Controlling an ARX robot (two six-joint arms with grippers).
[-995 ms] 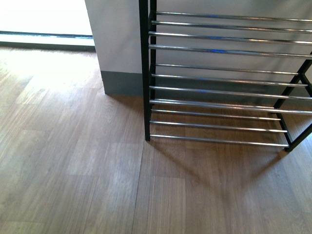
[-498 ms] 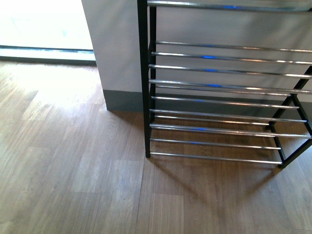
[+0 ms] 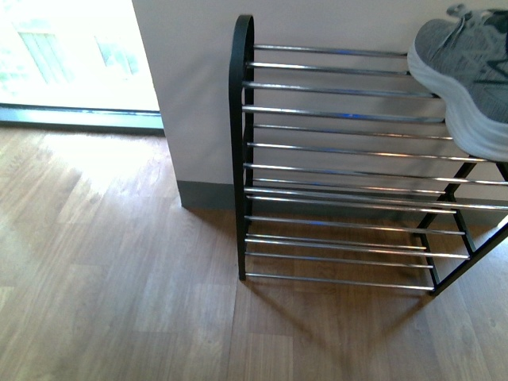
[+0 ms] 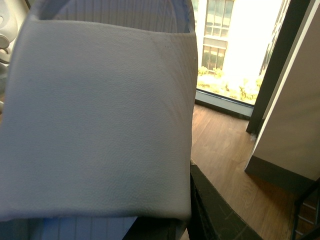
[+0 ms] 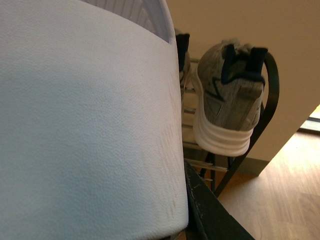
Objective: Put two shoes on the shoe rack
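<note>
Two pale blue slide sandals in transit, one per wrist view; left-arm sandal (image 4: pixel 100 120) fills the left wrist view, right-arm sandal (image 5: pixel 85 120) fills the right wrist view; both appear carried, not yet on the shoe rack (image 3: pixel 242 159). Rack: black frame, chrome rods, standing on wood floor (image 3: pixel 111 270) against the wall (image 3: pixel 190 87); rods bare toward its left end. Grey sneaker (image 3: pixel 468 71) already on the top tier at the rack's right end; its heel shows in the right wrist view. Judgement: placement of the sandals remains. Pincers: fingers partly hidden by the sandals; a dark part shows beneath each; both shut.
</note>
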